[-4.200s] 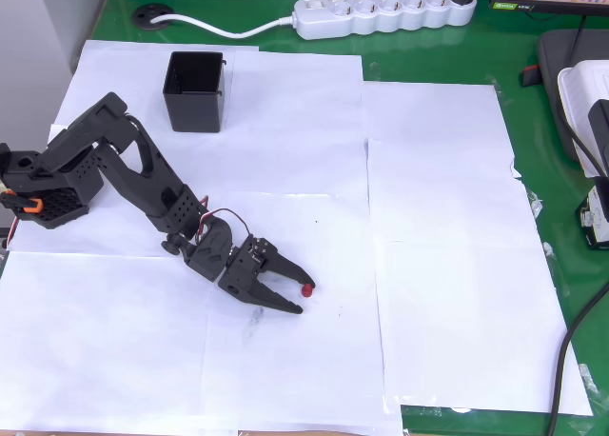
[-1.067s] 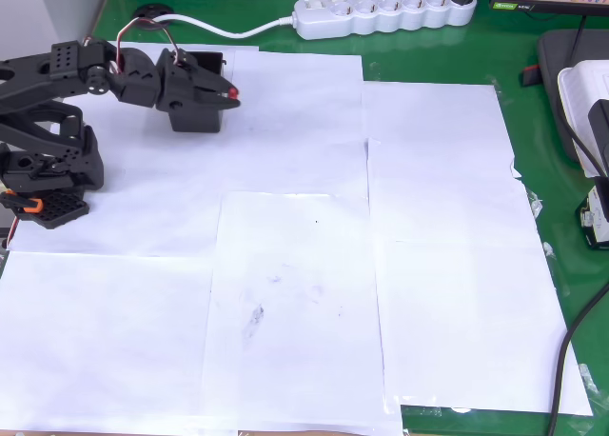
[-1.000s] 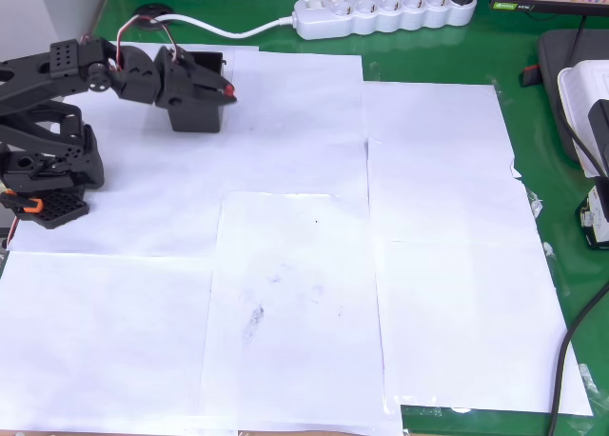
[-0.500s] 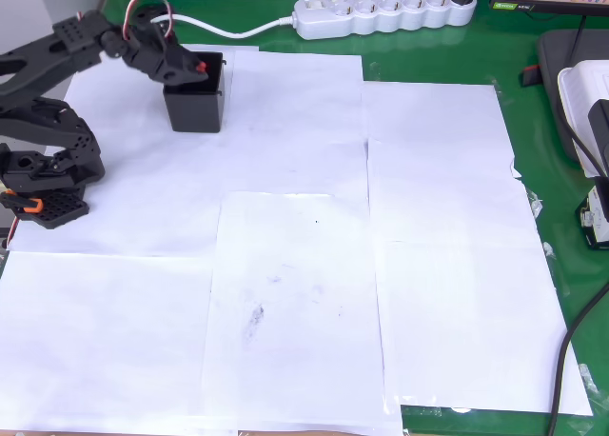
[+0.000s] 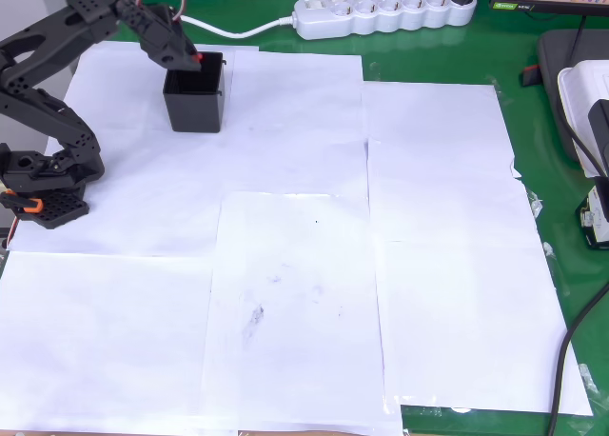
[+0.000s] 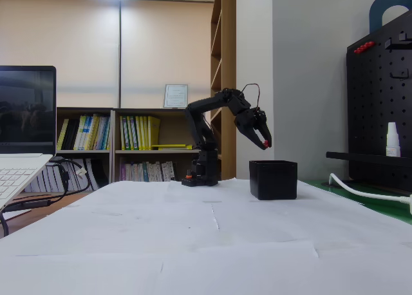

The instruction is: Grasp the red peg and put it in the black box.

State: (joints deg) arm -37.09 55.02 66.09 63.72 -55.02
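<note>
The gripper [image 5: 193, 59] now stands over the rear rim of the black box [image 5: 196, 101] in the overhead view, its fingertips pinched narrowly on the red peg [image 5: 197, 58], which shows as a small red dot at the tips. In the fixed view the gripper [image 6: 265, 142] hangs tilted downward, clear above the open top of the black box [image 6: 273, 179], with the red peg [image 6: 266, 143] visible between the fingertips and not touching the box. Compared with half a second ago, the arm has swung further back and raised its elbow, so the fingers have moved from over the box's opening toward its rear rim; a second ago the gripper lay lower and flatter across the box, and some four seconds ago it was closing on the peg out on the white paper sheets [image 5: 304, 265] near mid-table. The carry is therefore judged essentially complete and the placing step is in hand. The peg is not yet inside the container. From the overhead view the tips appear close to the box's far wall rather than centred, so release here carries some risk of the peg striking the rim and bouncing out; a small move toward the middle, or a lower drop, would reduce that.
</note>
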